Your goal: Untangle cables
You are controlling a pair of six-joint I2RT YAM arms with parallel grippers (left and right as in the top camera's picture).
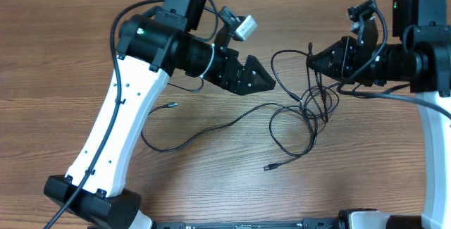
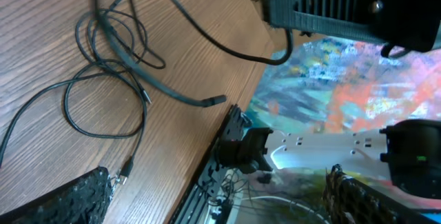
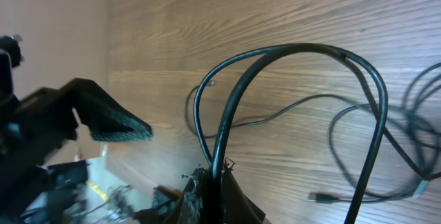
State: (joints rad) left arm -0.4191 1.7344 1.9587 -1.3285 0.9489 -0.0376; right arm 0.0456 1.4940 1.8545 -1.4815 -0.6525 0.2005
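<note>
The cables [image 1: 313, 109] are thin and black, knotted in loops on the wooden table [image 1: 211, 187]. How many there are I cannot tell. I count at least three free ends, the left plug [image 1: 171, 105], the lower plug [image 1: 268, 166] and a plug by the knot. My right pincer [image 1: 311, 60], pressed together, pinches two strands, and the knot lies just beside it. My left pincer [image 1: 262, 76] is spread, near the cables on their left.

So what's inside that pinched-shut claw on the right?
The right gripper is shut on the cables: black cords arch out of its tip in loops. The stretch actually pinched is hidden inside the grip, so how many cords it holds can't be told.
</note>
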